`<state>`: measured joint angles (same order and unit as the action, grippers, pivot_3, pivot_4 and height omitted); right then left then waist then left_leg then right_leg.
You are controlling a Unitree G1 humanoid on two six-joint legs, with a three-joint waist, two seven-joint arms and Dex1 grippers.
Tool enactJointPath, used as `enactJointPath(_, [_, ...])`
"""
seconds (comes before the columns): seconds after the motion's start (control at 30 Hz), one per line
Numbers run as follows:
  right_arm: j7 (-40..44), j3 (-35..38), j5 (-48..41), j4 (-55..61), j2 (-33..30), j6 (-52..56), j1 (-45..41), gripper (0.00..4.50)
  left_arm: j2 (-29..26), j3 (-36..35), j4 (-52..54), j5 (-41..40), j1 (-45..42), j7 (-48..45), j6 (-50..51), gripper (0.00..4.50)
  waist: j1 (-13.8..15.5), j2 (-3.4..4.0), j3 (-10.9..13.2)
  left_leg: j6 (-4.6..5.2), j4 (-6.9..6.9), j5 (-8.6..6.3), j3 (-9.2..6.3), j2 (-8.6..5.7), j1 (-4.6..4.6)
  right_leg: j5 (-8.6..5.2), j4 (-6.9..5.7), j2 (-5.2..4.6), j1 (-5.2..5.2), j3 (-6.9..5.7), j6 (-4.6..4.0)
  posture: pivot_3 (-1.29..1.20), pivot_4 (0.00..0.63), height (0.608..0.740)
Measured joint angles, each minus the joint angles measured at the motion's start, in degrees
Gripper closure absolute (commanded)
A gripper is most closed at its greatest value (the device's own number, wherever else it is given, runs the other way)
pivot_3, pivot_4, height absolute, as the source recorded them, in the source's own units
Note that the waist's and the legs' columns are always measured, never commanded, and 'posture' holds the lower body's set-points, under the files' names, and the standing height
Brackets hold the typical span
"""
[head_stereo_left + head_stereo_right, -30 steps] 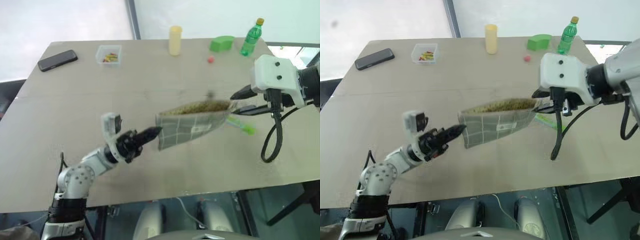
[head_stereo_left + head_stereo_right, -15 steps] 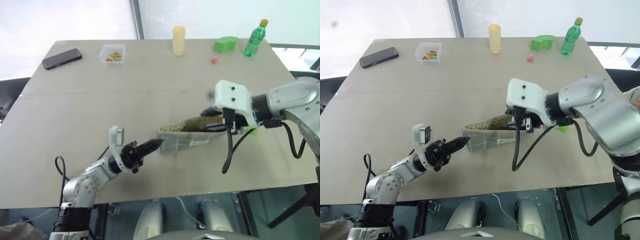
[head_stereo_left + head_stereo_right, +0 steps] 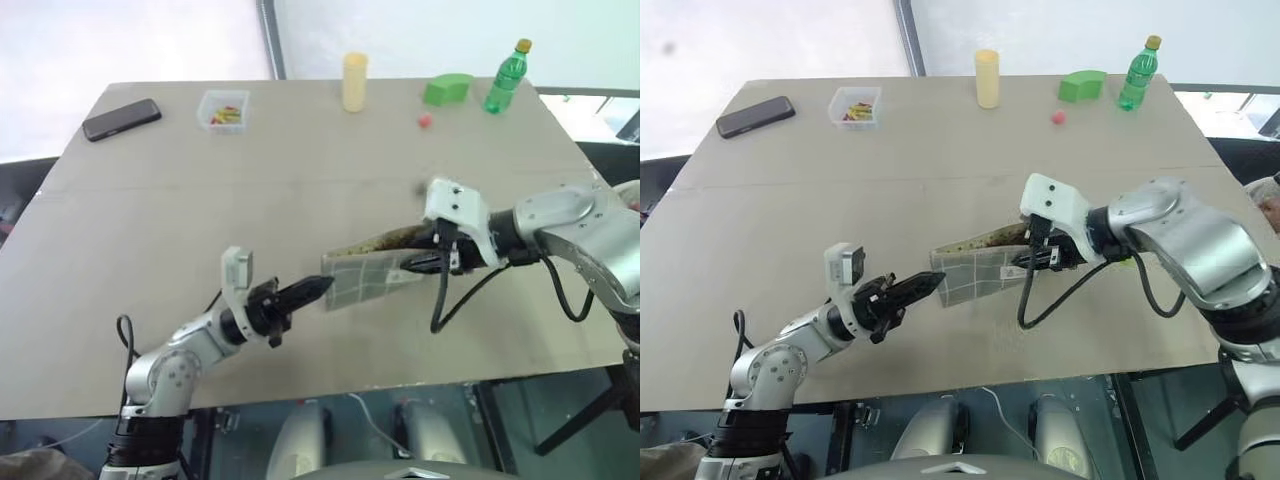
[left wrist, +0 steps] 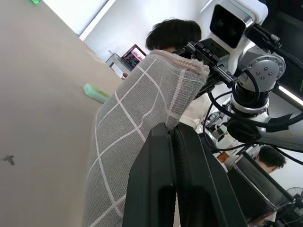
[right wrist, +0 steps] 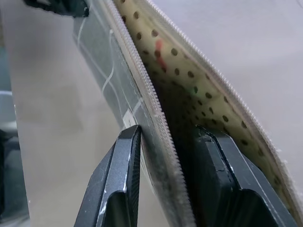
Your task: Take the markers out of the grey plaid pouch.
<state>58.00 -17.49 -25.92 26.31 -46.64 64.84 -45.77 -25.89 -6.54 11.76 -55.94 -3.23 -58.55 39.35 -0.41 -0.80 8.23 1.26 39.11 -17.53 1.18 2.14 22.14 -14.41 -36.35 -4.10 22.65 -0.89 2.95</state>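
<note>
The grey plaid pouch (image 3: pixel 365 278) is stretched low over the table between both grippers, its mouth open and its speckled yellowish lining (image 5: pixel 199 80) showing. My left gripper (image 3: pixel 318 288) is shut on the pouch's left corner, with the fabric rising from its fingertips (image 4: pixel 163 135). My right gripper (image 3: pixel 425 262) is open astride the pouch's near wall at the right end, one finger (image 5: pixel 215 170) inside the mouth and the other (image 5: pixel 120 175) outside. One green marker (image 4: pixel 97 93) lies on the table beyond the pouch. Faint red and green shapes deep in the pouch are too blurred to name.
Along the table's far edge stand a black phone (image 3: pixel 121 119), a clear box of small coloured bits (image 3: pixel 224 108), a yellow cylinder (image 3: pixel 354 81), a small red ball (image 3: pixel 424 121), a green block (image 3: pixel 447 88) and a green bottle (image 3: pixel 503 76). A person (image 4: pixel 175 35) sits beyond the table.
My right gripper has sunk and moved left with the pouch's right end, lowering the pouch toward the table. The left gripper has moved down and slightly right with its corner.
</note>
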Motion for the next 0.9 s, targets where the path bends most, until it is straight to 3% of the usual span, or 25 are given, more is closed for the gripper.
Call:
enactJointPath(0.33, [0.07,9.62,-10.38,-5.72,3.31,6.93,-1.32,2.8,-0.91,0.12,1.25,0.41,-0.06,-0.17,1.32,4.5,0.0,0.0,0.0,0.02,-0.01,-0.01,0.02,0.0,0.0,0.0,0.0,0.0,-0.01,0.01,0.0,0.0,0.15,0.74])
enactJointPath(0.57, [-2.23,10.95,-14.84,-6.61,3.91,11.81,0.98,2.8,-1.01,0.64,1.26,1.59,-0.05,-0.99,1.19,4.5,0.05,-0.01,0.0,0.04,-0.01,-0.02,0.01,-0.01,0.01,0.0,0.0,0.0,-0.02,0.01,0.0,0.0,0.15,0.74])
enactJointPath(0.77, [-7.21,6.64,-10.88,-5.17,3.43,8.57,4.57,2.8,-0.78,1.38,3.04,1.81,-0.04,-0.38,1.26,4.5,-0.06,0.0,0.0,0.04,-0.01,-0.02,0.03,-0.01,0.0,0.0,-0.01,0.01,0.0,0.04,0.0,0.0,0.15,0.74])
enactJointPath(0.9, [-8.49,-0.44,-2.8,-2.14,1.91,-2.53,7.09,2.8,-0.63,1.38,3.11,1.65,-0.11,0.47,1.65,4.5,-0.07,-0.01,-0.01,0.03,0.0,-0.01,0.02,0.0,0.0,0.0,0.01,0.02,0.0,0.03,0.0,0.0,0.15,0.74])
